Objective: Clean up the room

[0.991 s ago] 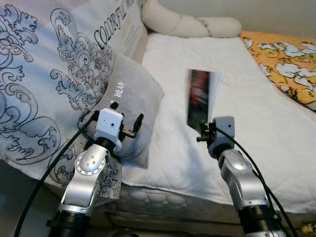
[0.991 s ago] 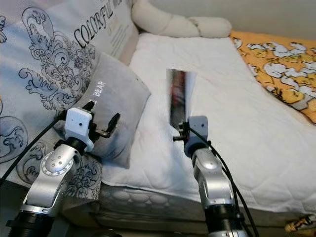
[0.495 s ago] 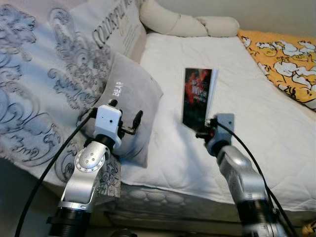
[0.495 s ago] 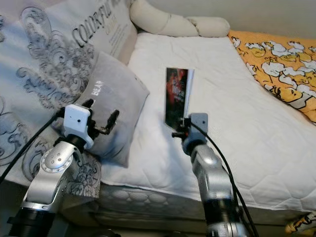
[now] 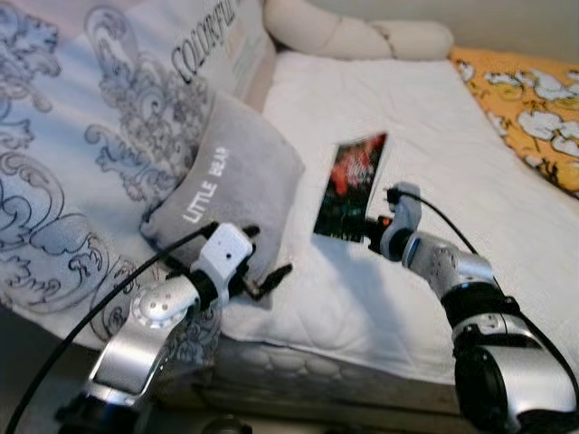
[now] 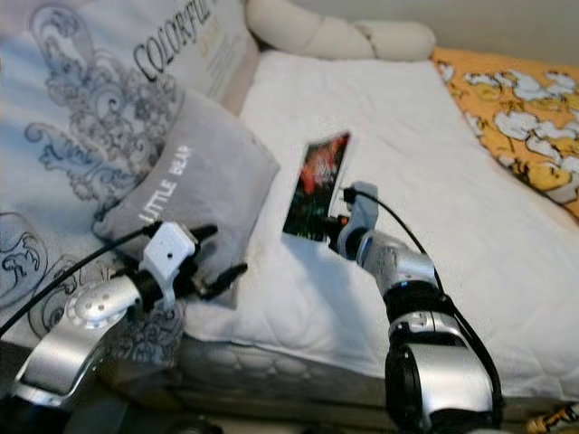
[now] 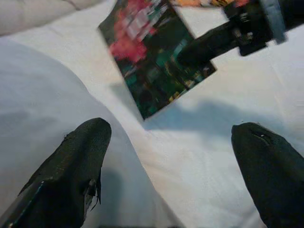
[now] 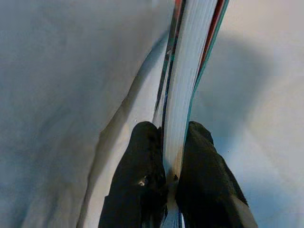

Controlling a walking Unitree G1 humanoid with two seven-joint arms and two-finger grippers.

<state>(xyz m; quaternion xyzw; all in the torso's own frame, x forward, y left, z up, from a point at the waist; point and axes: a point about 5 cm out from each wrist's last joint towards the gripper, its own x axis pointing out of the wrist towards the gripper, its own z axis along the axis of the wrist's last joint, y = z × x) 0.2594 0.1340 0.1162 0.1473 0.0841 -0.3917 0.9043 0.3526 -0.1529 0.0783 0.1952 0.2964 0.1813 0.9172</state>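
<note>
A book (image 5: 351, 183) with a dark red-and-green cover hangs at a steep tilt, just above the white mattress (image 5: 425, 117), and casts a shadow under its near edge. My right gripper (image 5: 369, 228) is shut on the book's right edge, by its near corner; the right wrist view has both black fingers (image 8: 142, 161) clamped on the book's page block (image 8: 190, 71). My left gripper (image 5: 262, 255) is open in front of the grey "LITTLE BEAR" pillow (image 5: 231, 176). In the left wrist view the left gripper (image 7: 171, 156) points at the book (image 7: 156, 61) and the right gripper (image 7: 209, 45).
A grey-patterned duvet (image 5: 81, 163) is heaped along the bed's left side. A long cream bolster (image 5: 362, 36) lies at the head of the bed. An orange printed blanket (image 5: 534, 108) covers the right side. The mattress edge (image 5: 326, 371) is close in front.
My right arm has stretched forward and turned and tilted the book, low over the mattress. My left arm has dropped and swung right. The camera has shifted a little.
</note>
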